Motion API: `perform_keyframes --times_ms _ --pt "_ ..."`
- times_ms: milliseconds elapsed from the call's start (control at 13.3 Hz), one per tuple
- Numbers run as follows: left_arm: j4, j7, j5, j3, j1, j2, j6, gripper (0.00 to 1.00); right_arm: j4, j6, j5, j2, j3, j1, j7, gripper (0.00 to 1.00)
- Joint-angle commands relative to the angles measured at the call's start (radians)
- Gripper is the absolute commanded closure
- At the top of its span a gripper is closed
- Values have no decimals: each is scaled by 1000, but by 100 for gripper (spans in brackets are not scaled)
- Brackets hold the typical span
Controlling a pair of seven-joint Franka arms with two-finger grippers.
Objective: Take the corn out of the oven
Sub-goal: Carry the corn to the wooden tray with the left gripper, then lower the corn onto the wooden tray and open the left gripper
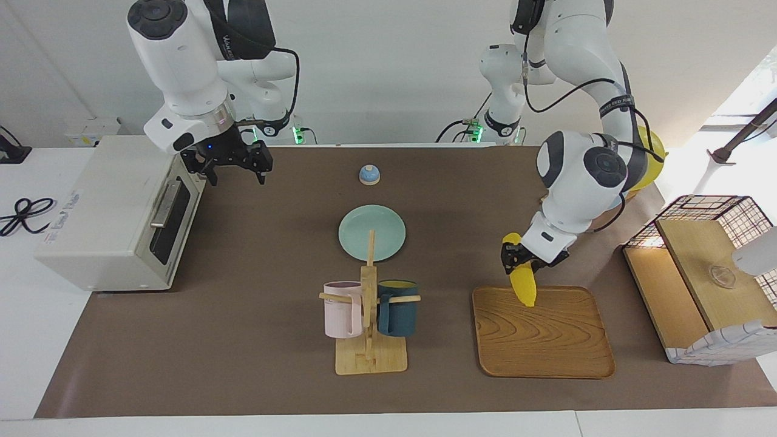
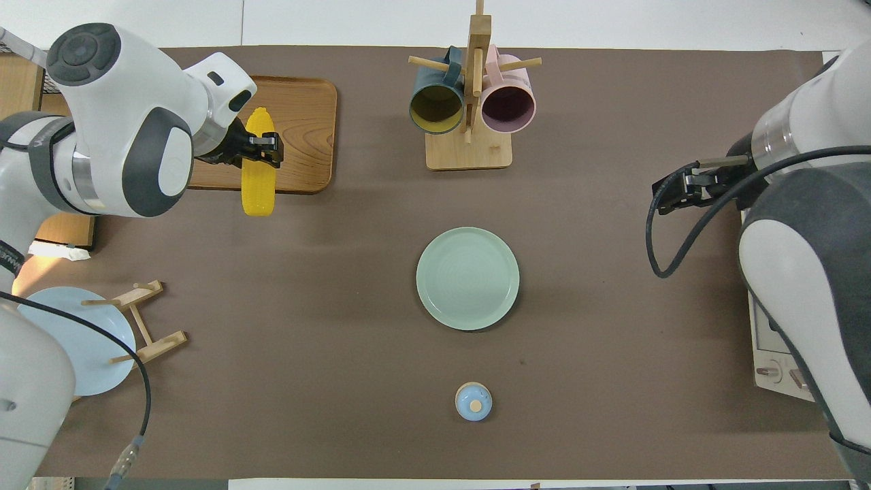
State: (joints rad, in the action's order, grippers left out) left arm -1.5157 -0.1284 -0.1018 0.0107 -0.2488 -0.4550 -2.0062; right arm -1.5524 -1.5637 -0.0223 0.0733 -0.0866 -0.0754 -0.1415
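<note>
Brown table [image 1: 255, 340], corn [image 1: 523, 285] over tray [image 1: 546, 340]

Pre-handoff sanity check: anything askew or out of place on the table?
Nothing spilled or damaged. One oddity: the corn is nowhere near the oven; the left gripper holds it tilted over the wooden tray. The oven door looks shut. The right gripper hangs open beside the oven.
</note>
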Motion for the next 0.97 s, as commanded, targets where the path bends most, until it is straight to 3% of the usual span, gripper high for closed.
perform_keyframes --times_ms 0,225,825,900 --pt "224 3 21 -12 16 -200 8 100 37 24 25 11 1 12 -4 0" --pt "233 6 19 -12 39 -244 -75 100 38 25 24 10 2 14 -4 0" --pt "227 52 25 -12 52 -278 -132 100 34 70 25 -12 7 31 -1 0" --pt "227 52 24 -12 52 -278 -128 80 35 77 36 -12 11 34 0 0"
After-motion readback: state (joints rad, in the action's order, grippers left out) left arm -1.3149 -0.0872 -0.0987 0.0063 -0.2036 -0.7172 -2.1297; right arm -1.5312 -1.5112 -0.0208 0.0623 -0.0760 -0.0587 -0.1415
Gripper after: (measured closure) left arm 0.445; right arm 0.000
